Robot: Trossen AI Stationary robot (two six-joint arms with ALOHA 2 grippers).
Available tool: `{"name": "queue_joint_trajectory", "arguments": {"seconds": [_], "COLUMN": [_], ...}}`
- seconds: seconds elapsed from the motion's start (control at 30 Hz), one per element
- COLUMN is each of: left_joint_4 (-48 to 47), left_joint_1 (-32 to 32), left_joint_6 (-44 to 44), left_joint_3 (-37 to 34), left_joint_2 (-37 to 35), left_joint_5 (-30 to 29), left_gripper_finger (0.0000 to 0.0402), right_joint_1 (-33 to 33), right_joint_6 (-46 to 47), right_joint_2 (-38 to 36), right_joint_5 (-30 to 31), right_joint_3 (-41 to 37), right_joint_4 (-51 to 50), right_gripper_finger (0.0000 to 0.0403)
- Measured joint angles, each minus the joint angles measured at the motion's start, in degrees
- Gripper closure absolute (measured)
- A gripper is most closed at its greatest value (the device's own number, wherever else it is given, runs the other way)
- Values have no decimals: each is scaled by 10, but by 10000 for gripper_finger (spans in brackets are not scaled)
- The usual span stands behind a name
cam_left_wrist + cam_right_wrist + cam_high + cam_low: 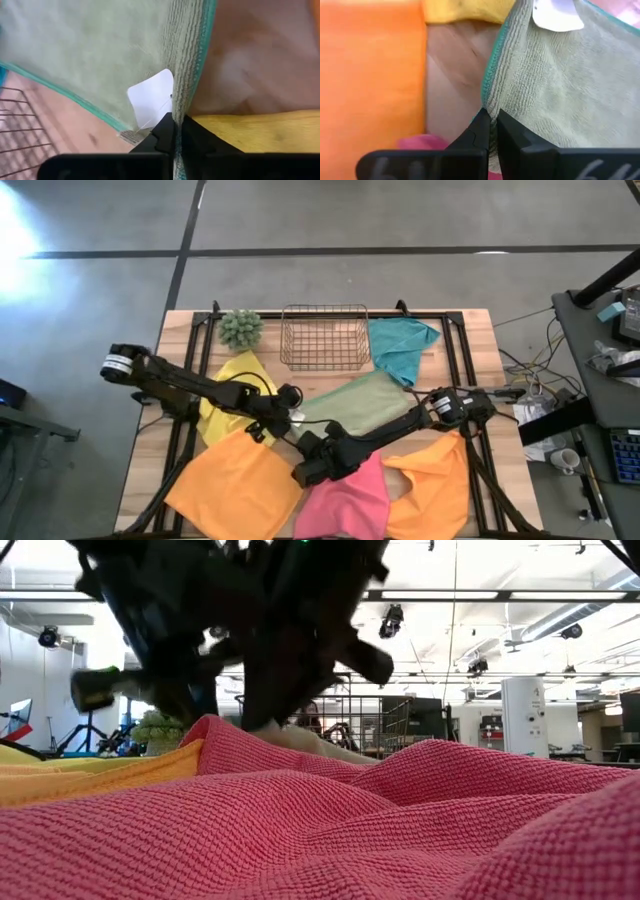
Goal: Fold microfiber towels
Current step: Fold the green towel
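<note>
We have both grippers' fingers pinched on the sage green towel (358, 406)'s edge; no towels are folded yet.

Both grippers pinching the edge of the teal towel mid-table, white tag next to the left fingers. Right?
Wrong towel. The left gripper and right gripper are shut on the sage green microfiber towel, white tag beside the left fingers, as both wrist views show. The teal microfiber towel lies untouched beside the wire basket.
</note>
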Motion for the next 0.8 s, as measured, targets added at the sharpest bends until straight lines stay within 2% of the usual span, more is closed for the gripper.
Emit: {"name": "queue_joint_trajectory", "arguments": {"seconds": [0.23, 0.43, 0.63, 0.8], "left_joint_4": [-138, -201, -148, -94], "left_joint_1": [-31, -45, -44, -41], "left_joint_6": [-2, -2, 3, 13], "left_joint_3": [61, 96, 103, 103], "left_joint_2": [-73, -108, -97, -47], "left_joint_5": [-4, -6, -10, -15], "left_gripper_finger": [401, 401, 401, 401], "right_joint_1": [7, 17, 23, 29], "right_joint_6": [44, 78, 174, 287], "right_joint_2": [-4, -5, -6, -6], "right_joint_5": [-4, 36, 51, 64], "right_joint_3": [72, 127, 134, 125], "right_joint_4": [-3, -36, -137, -203], "right_gripper_finger": [394, 394, 394, 394]}}
